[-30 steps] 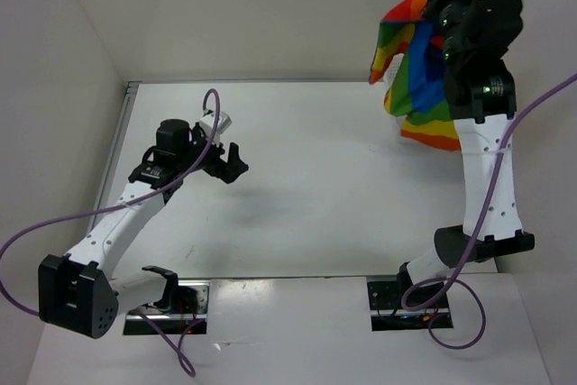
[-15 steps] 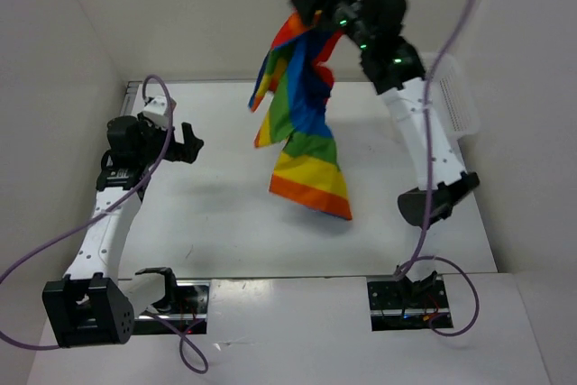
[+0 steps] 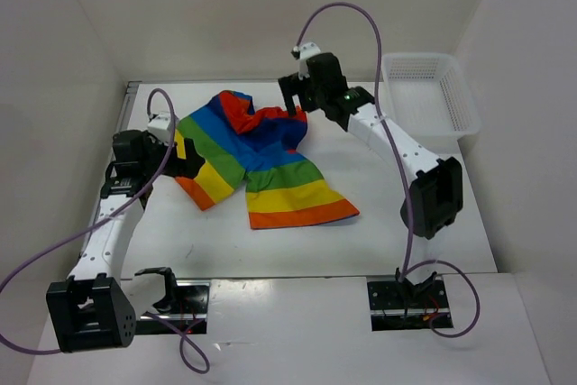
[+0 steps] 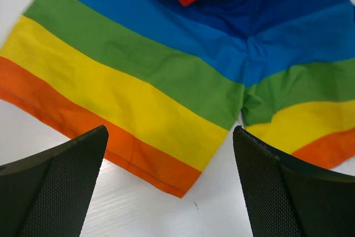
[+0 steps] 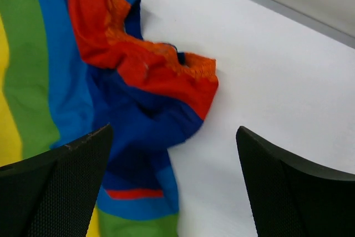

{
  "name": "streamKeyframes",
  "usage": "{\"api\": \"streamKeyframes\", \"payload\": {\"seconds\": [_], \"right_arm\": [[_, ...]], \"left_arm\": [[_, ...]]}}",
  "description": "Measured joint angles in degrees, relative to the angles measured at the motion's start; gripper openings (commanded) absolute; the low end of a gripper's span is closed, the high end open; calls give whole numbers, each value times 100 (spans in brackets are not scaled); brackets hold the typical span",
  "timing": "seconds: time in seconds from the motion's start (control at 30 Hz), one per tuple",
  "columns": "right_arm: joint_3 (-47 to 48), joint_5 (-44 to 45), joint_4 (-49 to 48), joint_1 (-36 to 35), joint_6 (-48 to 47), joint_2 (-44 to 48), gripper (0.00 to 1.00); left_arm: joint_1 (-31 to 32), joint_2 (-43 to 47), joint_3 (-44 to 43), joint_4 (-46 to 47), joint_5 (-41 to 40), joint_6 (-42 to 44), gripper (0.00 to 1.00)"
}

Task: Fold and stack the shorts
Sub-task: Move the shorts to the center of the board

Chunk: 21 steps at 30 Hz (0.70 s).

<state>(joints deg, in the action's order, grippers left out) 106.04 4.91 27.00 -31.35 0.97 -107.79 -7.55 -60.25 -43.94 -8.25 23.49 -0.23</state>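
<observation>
**A:** On the white bench (image 3: 388,232), the soft rainbow-striped cloth shorts (image 3: 261,155) lie crumpled in the middle.

**B:** The left gripper (image 4: 169,131) and right gripper (image 5: 173,130) both gape wide, holding nothing. I'd pull the bunched red waistband (image 5: 150,70) flat first, then fold.

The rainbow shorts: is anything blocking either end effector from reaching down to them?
Nothing visible. The shorts lie spread on the table, the left end effector open by a leg hem and the right end effector open over the waistband. The white basket stands apart at the far right.
</observation>
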Motion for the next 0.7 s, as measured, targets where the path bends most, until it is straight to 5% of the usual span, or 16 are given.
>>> {"api": "streamKeyframes", "payload": {"seconds": [0.23,0.47,0.7], "right_arm": [[-3014,-68,-472,0,-1220,1259,98],[-4723,-682,-264,0,-2485,1467,98],[-5501,-907,-319,-267,-3211,1941,60]], "left_arm": [[271,-81,466,-461,96,2,100],[605,-345,1132,-522,-730,2,100],[800,-470,1694,-149,-1167,2,100]]}}
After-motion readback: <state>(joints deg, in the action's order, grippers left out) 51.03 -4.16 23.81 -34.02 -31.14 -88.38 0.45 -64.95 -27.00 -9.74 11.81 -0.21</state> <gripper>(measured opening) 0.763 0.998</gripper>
